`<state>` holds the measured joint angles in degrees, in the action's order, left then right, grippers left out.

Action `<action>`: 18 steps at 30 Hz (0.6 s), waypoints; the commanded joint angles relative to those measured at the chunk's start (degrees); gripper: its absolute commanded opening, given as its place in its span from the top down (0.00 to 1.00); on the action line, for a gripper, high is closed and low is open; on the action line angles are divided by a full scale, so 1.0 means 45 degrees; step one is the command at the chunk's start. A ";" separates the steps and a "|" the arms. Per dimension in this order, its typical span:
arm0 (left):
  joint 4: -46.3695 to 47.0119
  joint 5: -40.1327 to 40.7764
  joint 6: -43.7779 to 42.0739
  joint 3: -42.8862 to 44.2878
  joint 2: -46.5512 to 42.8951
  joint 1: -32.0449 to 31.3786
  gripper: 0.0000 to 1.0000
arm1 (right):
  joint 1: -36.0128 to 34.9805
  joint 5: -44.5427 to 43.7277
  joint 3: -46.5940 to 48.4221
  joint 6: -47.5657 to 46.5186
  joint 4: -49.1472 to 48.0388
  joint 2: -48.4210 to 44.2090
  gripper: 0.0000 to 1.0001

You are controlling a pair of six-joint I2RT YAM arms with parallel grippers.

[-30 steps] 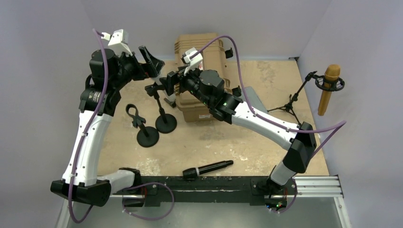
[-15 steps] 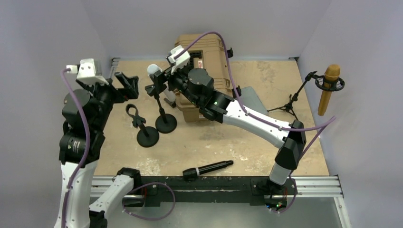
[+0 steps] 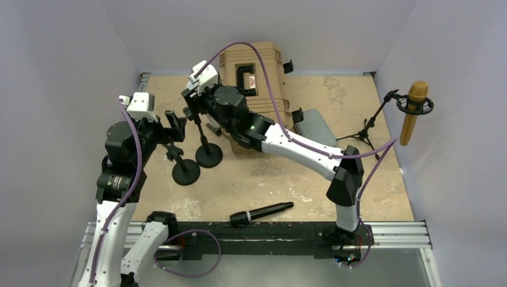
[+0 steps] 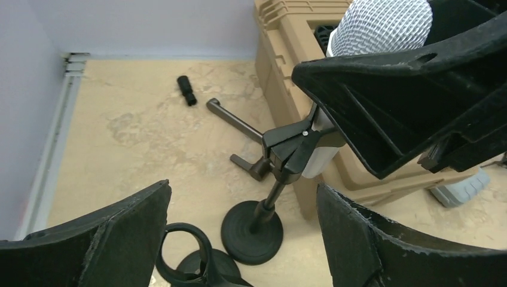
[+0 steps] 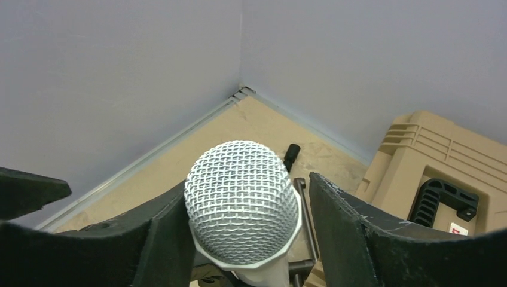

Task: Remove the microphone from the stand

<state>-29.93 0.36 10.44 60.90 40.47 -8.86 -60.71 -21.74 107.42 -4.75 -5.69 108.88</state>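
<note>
The white-bodied microphone is sitting head-up in the clip of the round-based desk stand, left of centre in the top view and just to the left of the tan hard case. Its long axis is running from the silver mesh head down, slightly aslant, into that clip, so the way out is probably up along the body. The right gripper is straddling the mesh head from the side with its jaws partly apart. One finger appears to be brushing the mesh on the left of the right wrist view, while a sliver of gap is showing on the other side, so it is not clamping anything. The left gripper is hovering wide and empty, lower down and to the left in the top view, with the stand's stem lying ahead between its fingers. The right arm is plainly the nearer one to the microphone, and the left is looking better placed to steady the stand.
</note>
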 commanded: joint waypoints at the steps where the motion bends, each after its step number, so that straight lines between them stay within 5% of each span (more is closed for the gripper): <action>1: 0.2095 -0.3127 0.0824 -0.0805 -0.0043 0.1326 0.12 | -0.0003 -0.0167 0.0497 -0.0568 -0.0169 -0.0227 0.45; 7: 0.4085 -0.6062 0.1617 -0.1741 0.0567 0.2676 0.12 | 0.0132 0.0527 0.0125 -0.0759 -0.0420 -0.0425 0.99; 18: 0.5692 -0.7785 0.0209 -0.2531 0.1172 0.2654 0.14 | 0.1451 0.3617 0.0862 0.0217 0.0299 -0.0192 1.00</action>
<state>-10.94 -30.41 14.76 49.54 44.91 2.68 -56.62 -11.75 108.01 -4.82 -4.67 109.36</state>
